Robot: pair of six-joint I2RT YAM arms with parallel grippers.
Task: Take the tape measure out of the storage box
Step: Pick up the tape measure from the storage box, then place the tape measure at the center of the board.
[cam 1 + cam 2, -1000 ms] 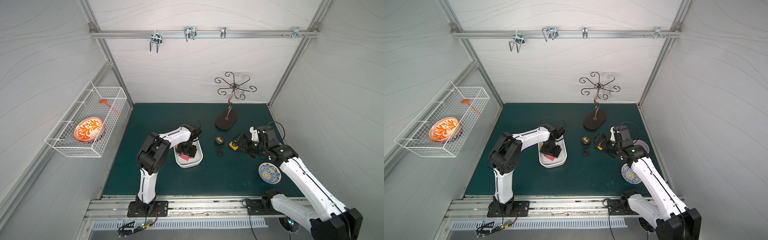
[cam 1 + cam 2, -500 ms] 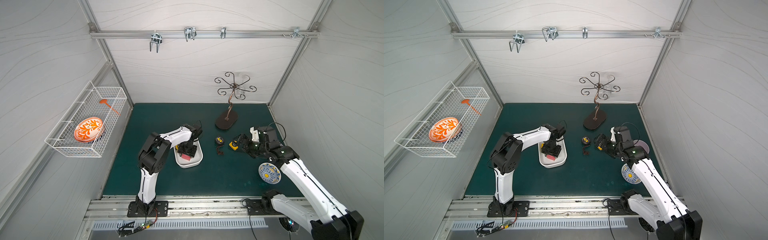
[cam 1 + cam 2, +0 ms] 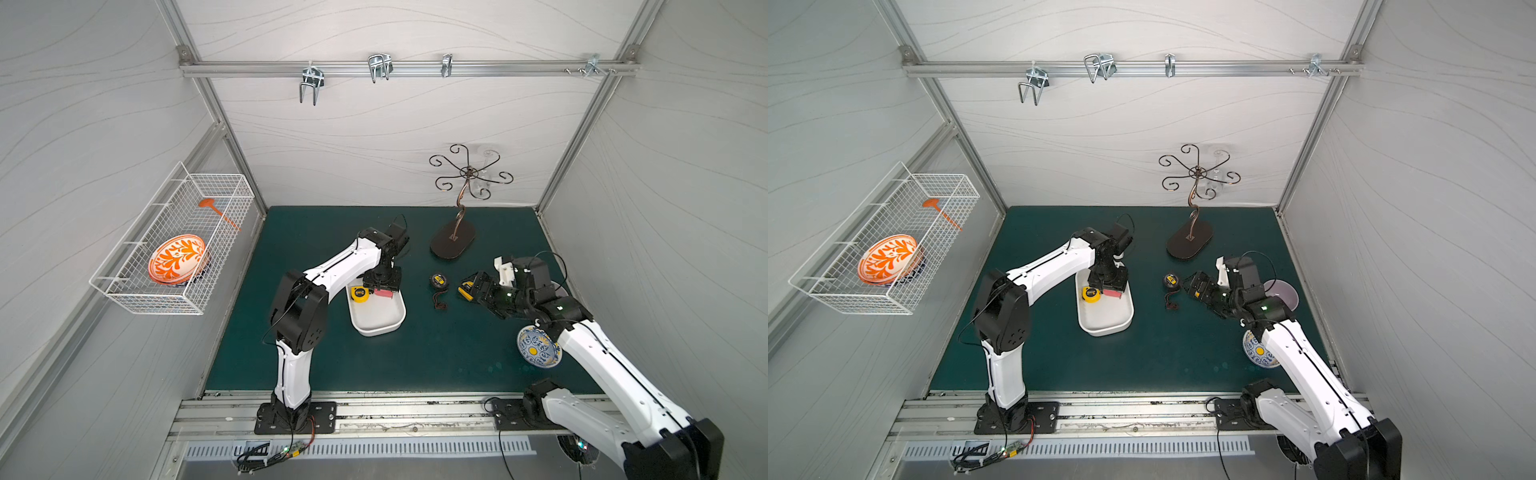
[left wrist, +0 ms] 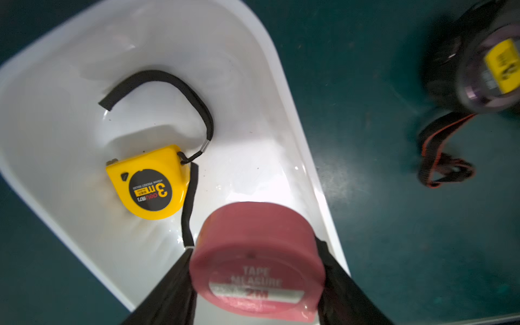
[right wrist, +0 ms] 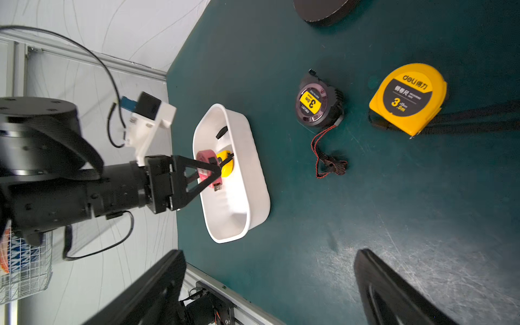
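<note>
Grabbing step: the left gripper (image 4: 254,250) is clamped on the pink tape measure (image 4: 253,225), one finger on each side of its round case, so the grasp looks done to me.
Pink tape measure: inside the storage box (image 3: 378,320), at the far end, on the side toward the right arm. Can't tell if it's off the floor yet.
Next move: I'd go straight up till the case clears the low rim, then sideways onto the green mat (image 3: 415,353) and let go.
Snag risk: the small yellow tape measure (image 4: 149,183) sits just beside it in the box, and its black strap (image 4: 188,202) runs right up to the pink case, so it might get dragged along.
Left arm: stretched forward from its base, wrist bent down so the fingers point into the box.
Right gripper (image 5: 270,253): jaws wide and holding nothing, hovering low over the mat near the big yellow tape measure (image 5: 408,97) and the black round tape measure (image 5: 316,105), both outside the box.
</note>
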